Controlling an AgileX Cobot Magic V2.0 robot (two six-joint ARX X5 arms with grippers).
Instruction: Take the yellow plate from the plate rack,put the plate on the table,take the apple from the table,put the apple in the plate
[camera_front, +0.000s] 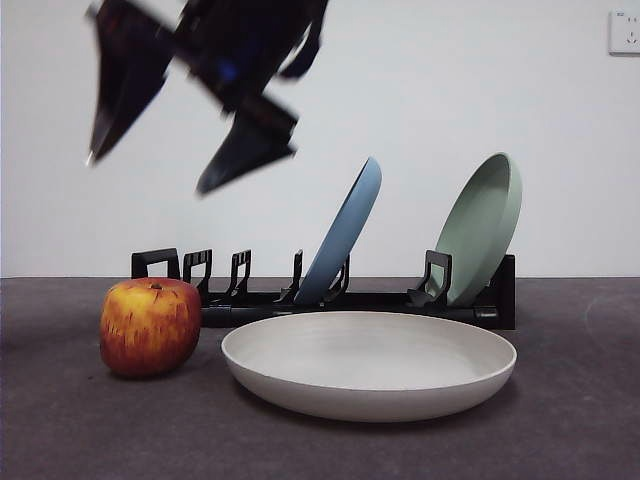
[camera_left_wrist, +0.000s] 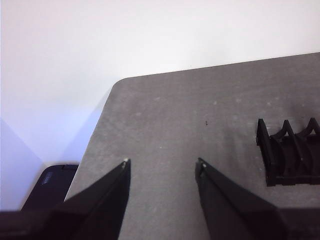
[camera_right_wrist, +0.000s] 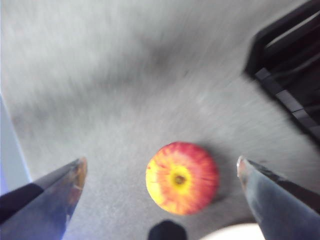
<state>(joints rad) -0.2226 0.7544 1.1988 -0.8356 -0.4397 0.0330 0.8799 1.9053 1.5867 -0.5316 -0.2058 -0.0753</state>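
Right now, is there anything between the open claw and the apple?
No. In the right wrist view the right gripper hangs open above the apple, with the edge of the plate and the black rack near it. The front view shows empty air between them.

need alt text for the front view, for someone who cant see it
A cream plate lies flat on a dark grey table with a red apple to its left. Behind them, a black rack holds a blue plate and a green plate upright. The open right pincer hangs above the apple.
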